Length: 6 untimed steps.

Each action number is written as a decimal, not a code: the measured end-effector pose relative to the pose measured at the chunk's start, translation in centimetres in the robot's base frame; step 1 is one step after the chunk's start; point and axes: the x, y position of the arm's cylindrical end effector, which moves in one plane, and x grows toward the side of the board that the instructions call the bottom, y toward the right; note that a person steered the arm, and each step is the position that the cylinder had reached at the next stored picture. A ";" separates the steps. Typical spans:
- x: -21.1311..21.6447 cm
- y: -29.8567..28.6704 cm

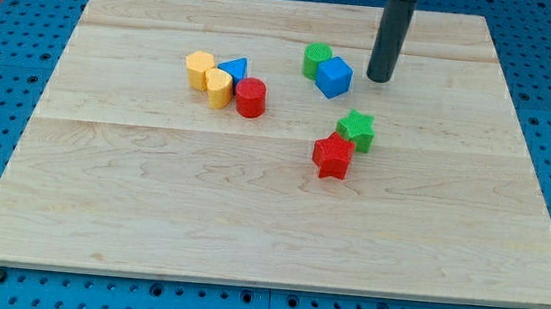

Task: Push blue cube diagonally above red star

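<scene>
Small rigid blue plastic cube (334, 77) just left of my tip (378, 78) | no gripper | light, slides easily; push a flat face | red star (332, 156) below

The light on my desk (249, 232) is bright and even, and it seems to come from above. Shadows are soft and short; each block has only a thin dark edge at its base. I see no strong glare on the wood. The picture is sharp in the middle, and my rod (390, 39) looks slightly soft at the view's top.
</scene>
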 end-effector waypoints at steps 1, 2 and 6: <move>0.9 -1.5; 2.0 -3.2; 1.4 -5.9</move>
